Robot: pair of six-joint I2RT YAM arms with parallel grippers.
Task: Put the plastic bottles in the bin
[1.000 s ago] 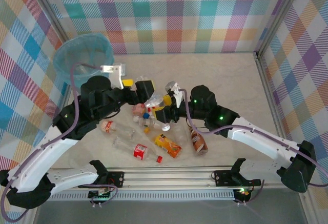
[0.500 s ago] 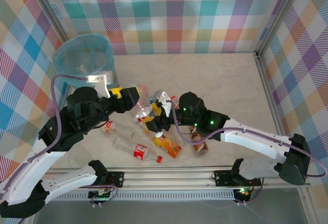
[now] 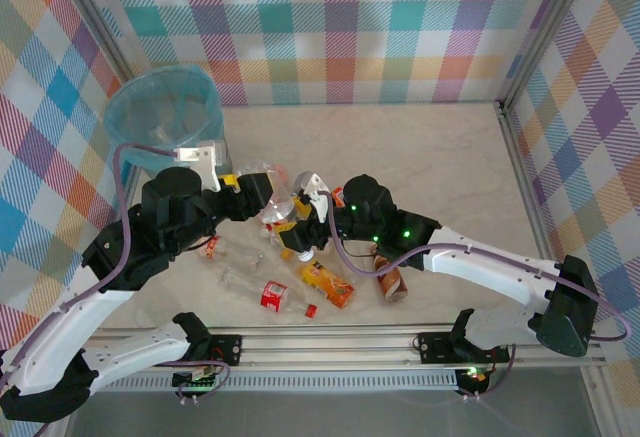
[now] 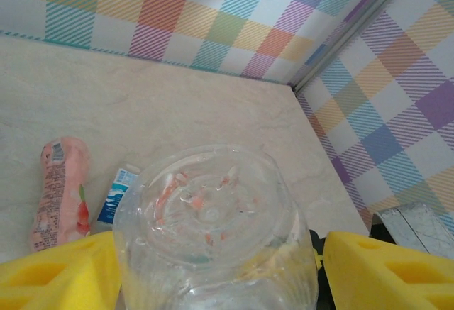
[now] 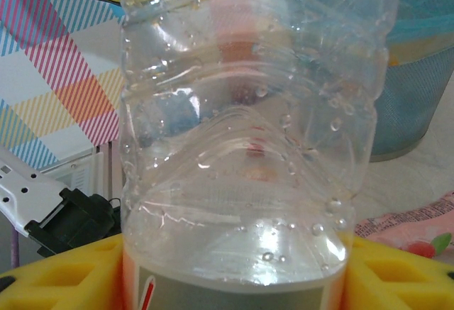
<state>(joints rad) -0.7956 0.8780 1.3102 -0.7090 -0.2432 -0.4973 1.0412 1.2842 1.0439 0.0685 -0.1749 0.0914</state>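
**Mia:** Where is the clear bottle (image 5: 248, 111)?

**Ben:** It is up off the desk (image 3: 430, 157), in the middle, between the two arms. The right pincer (image 5: 234, 267) is clenched on it, down by the label. The left pincer (image 4: 213, 253) has one yellow pad on each side of the bottle's other end.

**Mia:** Is the left one squeezing it?

**Ben:** I can't tell. The pads sit right by the bottle, but I can't see if they press on it.

**Mia:** And the bin (image 3: 150, 107)?

**Ben:** It is in the far left corner, close to the bottle.

**Mia:** So what could go wrong?

**Ben:** I think the swap is the tricky bit. If the right pincer lets go when the left one has no good hold, the bottle drops. It would land on the other bottles below, like the orange bottle (image 3: 328, 284), and knock them about.

**Mia:** Anything else?

**Ben:** The bottle is round, thin and ridged. If both arms pull at once, it could squash or pop out. With a grip only near one end, it could slip on the way to the bin.
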